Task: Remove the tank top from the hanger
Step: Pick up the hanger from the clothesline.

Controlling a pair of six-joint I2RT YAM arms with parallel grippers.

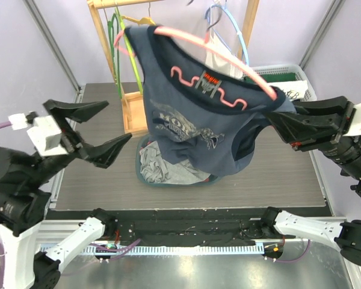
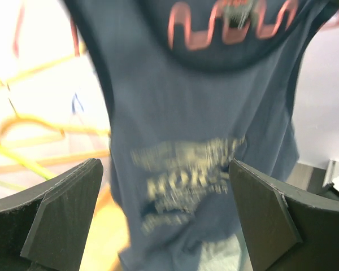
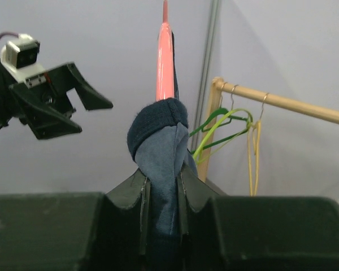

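Observation:
A dark blue tank top point(image 1: 192, 120) with a printed front hangs on a pink hanger point(image 1: 228, 60), lifted above the table. My right gripper point(image 1: 271, 120) is shut on the tank top's right shoulder at the hanger's end; in the right wrist view the bunched blue fabric point(image 3: 161, 169) sits between the closed jaws under the pink hanger point(image 3: 164, 62). My left gripper point(image 1: 105, 129) is open and empty, left of the shirt. In the left wrist view the tank top point(image 2: 198, 141) hangs blurred ahead between my spread fingers point(image 2: 62, 209).
A wooden clothes rack point(image 1: 108, 54) with yellow and green hangers point(image 1: 115, 36) stands at the back middle, a light blue hanger point(image 1: 228, 24) on its right part. A pile of clothes point(image 1: 168, 168) lies on the table under the shirt. A white basket point(image 1: 295, 78) is at the back right.

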